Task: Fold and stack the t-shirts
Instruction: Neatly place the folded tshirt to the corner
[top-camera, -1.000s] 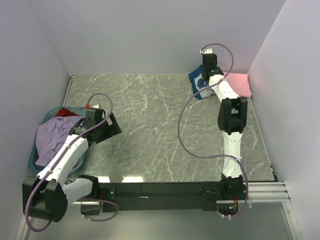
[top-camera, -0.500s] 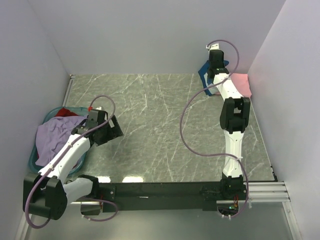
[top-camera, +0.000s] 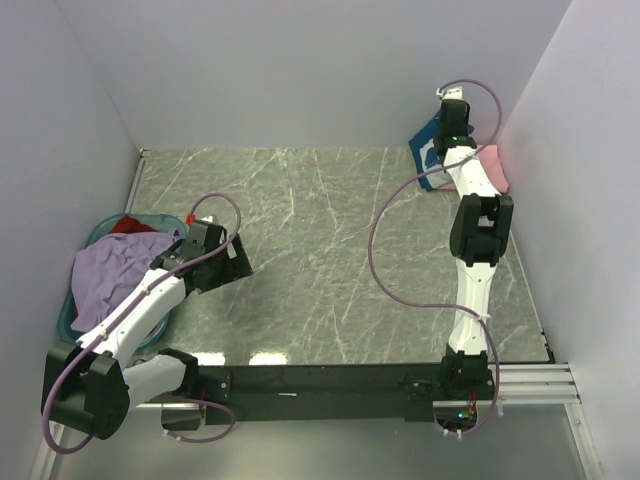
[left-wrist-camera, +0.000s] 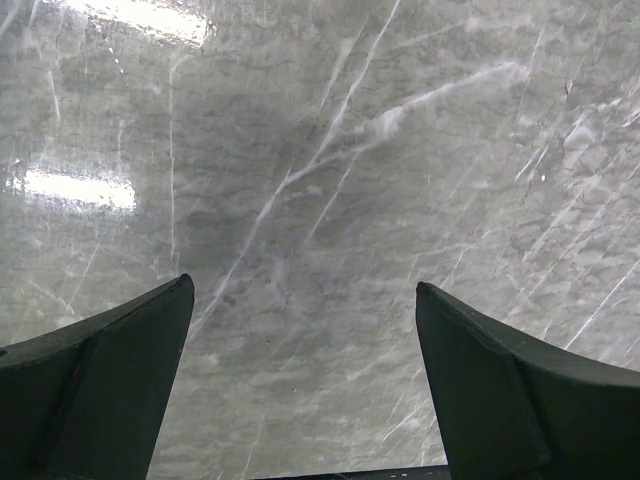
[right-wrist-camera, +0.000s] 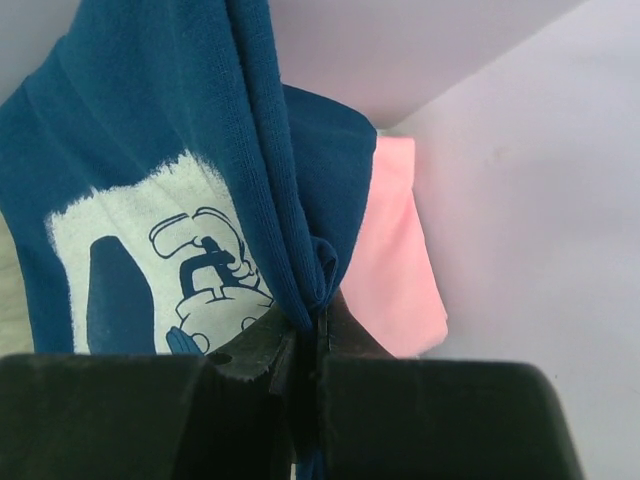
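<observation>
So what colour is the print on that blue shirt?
Whitish with blue figures on the navy cloth t-shirt; right wrist view.

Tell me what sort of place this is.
Probably a robot test cell, not a home: plain pale walls box in a marble-patterned table, the left arm and right arm are bolted to a rail, and a teal basket holds t-shirts.

The right pincer (top-camera: 450, 137) holds a navy t-shirt (top-camera: 424, 141) beside a pink t-shirt (top-camera: 493, 166).
</observation>
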